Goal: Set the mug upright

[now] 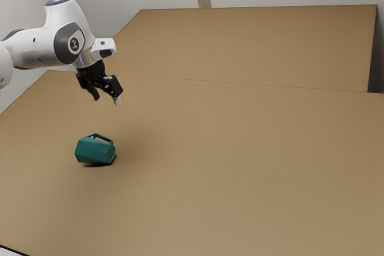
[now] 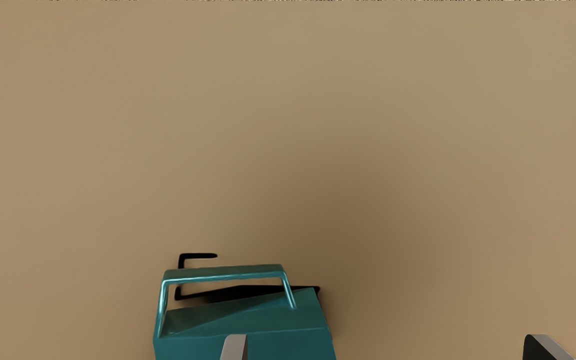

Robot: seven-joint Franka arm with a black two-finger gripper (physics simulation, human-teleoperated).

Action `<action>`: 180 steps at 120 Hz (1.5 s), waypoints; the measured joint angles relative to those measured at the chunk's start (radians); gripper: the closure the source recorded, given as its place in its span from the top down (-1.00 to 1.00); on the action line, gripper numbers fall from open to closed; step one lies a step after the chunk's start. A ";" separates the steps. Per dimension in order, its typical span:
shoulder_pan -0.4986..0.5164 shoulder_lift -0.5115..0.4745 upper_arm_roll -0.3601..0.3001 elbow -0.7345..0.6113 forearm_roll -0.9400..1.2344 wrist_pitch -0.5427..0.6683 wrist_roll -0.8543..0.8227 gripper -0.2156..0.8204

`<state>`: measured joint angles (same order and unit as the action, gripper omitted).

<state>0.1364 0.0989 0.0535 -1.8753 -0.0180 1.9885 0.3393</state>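
In the exterior view, the arm (image 1: 41,47) reaches in from the left, and its tool (image 1: 107,98) hangs well above the surface (image 1: 240,178), pointing down. The teal mug (image 1: 95,150) lies on its side on that surface, below the tool and apart from it. Its handle (image 1: 103,138) is on the upper side, running along the length of the body. Which end is the mouth and which the base is hard to make out from here, so I would not swear to either.

In the wrist view, the tool is spread wide: its two fingers (image 2: 234,347) stand far apart, with nothing clasped between them. One of them overlaps the mug's body in the picture, while the other has bare surface behind it. The handle arches out from the wall of the mug, with a gap between bar and body, and a dark shadow (image 2: 238,293) falls on the surface beside it.

As for progress, the mug does not have the pose the task wants, and the tool is not bearing any of its weight. By my reading, all that counts is left: getting a firm hold on the body or handle, tipping the mug through roughly a quarter turn until its base faces down, settling it flat, and letting go so that it stands by itself.
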 joint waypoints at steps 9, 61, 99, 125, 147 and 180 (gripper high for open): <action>-0.007 -0.030 0.009 -0.033 -0.002 0.010 0.008 0.58; 0.154 -0.012 0.089 -0.070 -0.202 -0.047 0.171 0.58; 0.228 0.063 0.089 -0.069 -0.266 -0.112 0.303 0.58; 0.283 0.136 0.088 -0.069 -0.356 -0.149 0.386 0.58; 0.319 0.186 0.086 -0.063 -0.441 -0.183 0.455 0.58; 0.364 0.212 0.085 -0.046 -0.575 -0.257 0.562 0.58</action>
<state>0.5005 0.3111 0.1381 -1.9211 -0.5930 1.7317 0.9018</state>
